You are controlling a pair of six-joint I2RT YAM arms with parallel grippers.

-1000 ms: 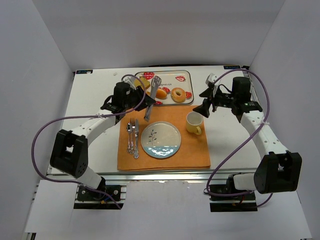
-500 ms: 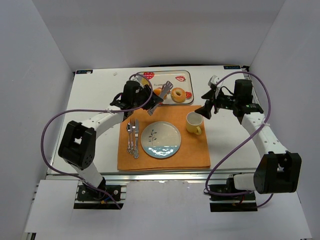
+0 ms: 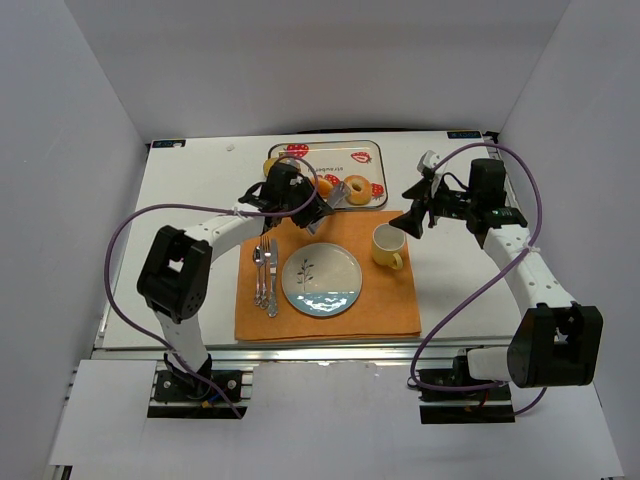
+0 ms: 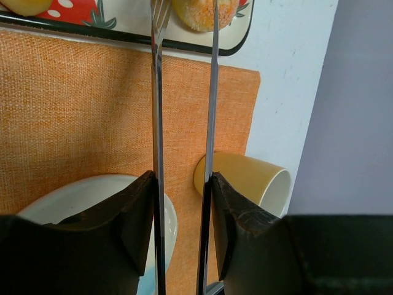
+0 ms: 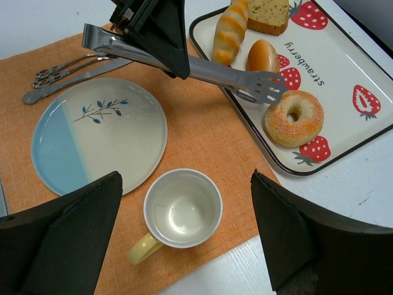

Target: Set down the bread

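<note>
Evidently nothing is placed yet: the plate (image 3: 321, 281) toward the near edge is bare. Mid-table, the left gripper (image 4: 183, 221) clamps the tongs (image 5: 202, 67) and the right gripper (image 3: 409, 207) gapes wide, empty. The bread (image 5: 293, 118) lies ungrasped on the tray (image 5: 344, 80) by the far edge, tong tips just beside it.

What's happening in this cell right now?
The left gripper holds metal tongs, their tips over the strawberry tray just beside the ring-shaped bread, not yet around it. The right gripper hovers open near the yellow cup. The plate on the orange placemat is empty.
</note>
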